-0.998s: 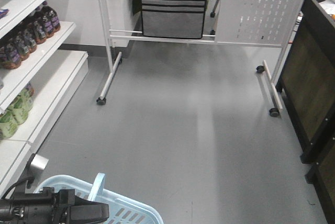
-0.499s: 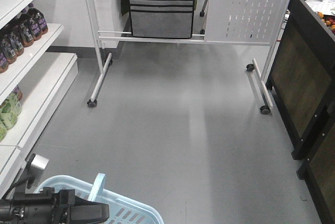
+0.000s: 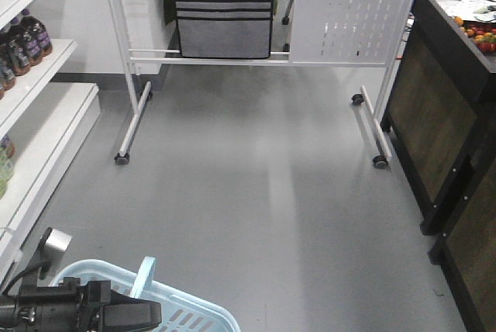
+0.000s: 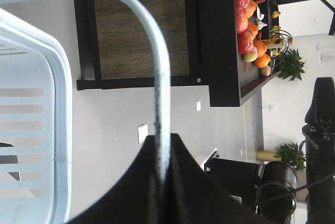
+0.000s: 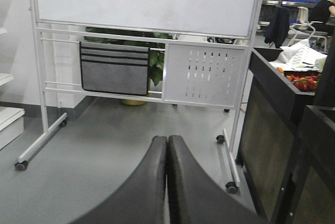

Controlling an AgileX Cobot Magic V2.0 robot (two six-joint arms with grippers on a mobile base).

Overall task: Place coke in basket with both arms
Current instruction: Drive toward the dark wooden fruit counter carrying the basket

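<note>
While the left jaws pinch the basket handle (image 4: pixel 159 77) between them, the right jaws touch.

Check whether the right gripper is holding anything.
No, in the right wrist view the right gripper is shut, its jaws pressed together with nothing between them.

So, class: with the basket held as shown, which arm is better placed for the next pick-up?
Right. The left gripper is shut on the basket handle, so it is occupied; the right gripper is shut on nothing, facing open floor. No coke in view.
</note>
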